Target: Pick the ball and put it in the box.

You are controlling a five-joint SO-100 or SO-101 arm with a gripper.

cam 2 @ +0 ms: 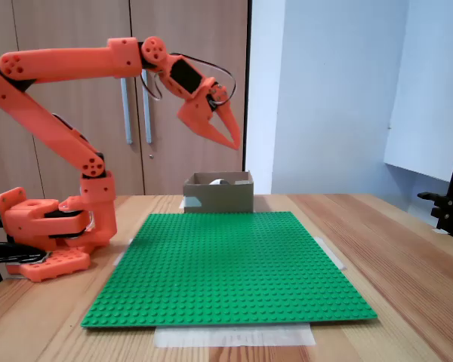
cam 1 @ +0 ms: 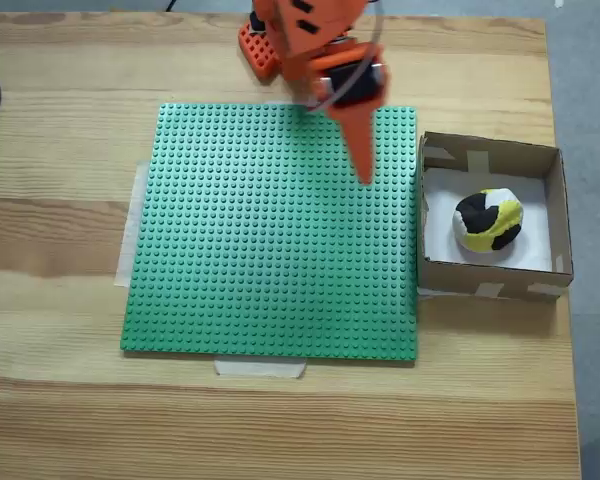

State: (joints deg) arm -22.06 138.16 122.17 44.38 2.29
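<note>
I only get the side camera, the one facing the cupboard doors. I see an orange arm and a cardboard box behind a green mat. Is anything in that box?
Observer: Yes. From above, the ball lies on the white bottom of the box.
Operator: What does it look like?
Observer: Lumpy, with yellow, white and black patches, sitting a bit right of the box's middle as the view from above shows it.
Operator: Is the claw over the box?
Observer: No. From above, the gripper is over the green studded mat, left of the box wall, holding nothing.
</note>
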